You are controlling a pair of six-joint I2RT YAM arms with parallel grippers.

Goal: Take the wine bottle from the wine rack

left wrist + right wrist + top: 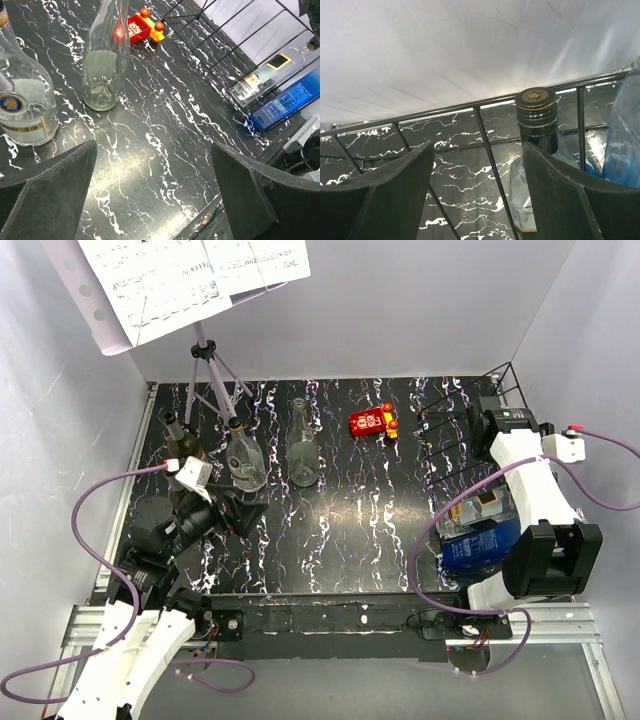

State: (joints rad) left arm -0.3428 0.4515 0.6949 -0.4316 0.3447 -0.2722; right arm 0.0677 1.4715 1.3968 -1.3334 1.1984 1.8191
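Note:
The black wire wine rack (452, 425) stands at the table's right side. Two bottles lie on it. One is a clear wine bottle (536, 122) with a black screw cap, and a blue bottle (625, 135) lies beside it. In the left wrist view both show low on the rack: the clear bottle (265, 75) and the blue bottle (290, 100). My right gripper (477, 150) is open over the rack; its right finger (560, 190) stands just in front of the clear bottle's neck, and only a rack bar (487, 140) is between the jaws. My left gripper (153, 150) hangs open over bare table.
Three glass bottles stand at the left: a squat labelled one (22, 105), a tall clear one (105, 60) and a dark-necked one (183, 445). A red toy (372, 422) lies at the middle back. A music stand's tripod (205, 375) stands at the back left.

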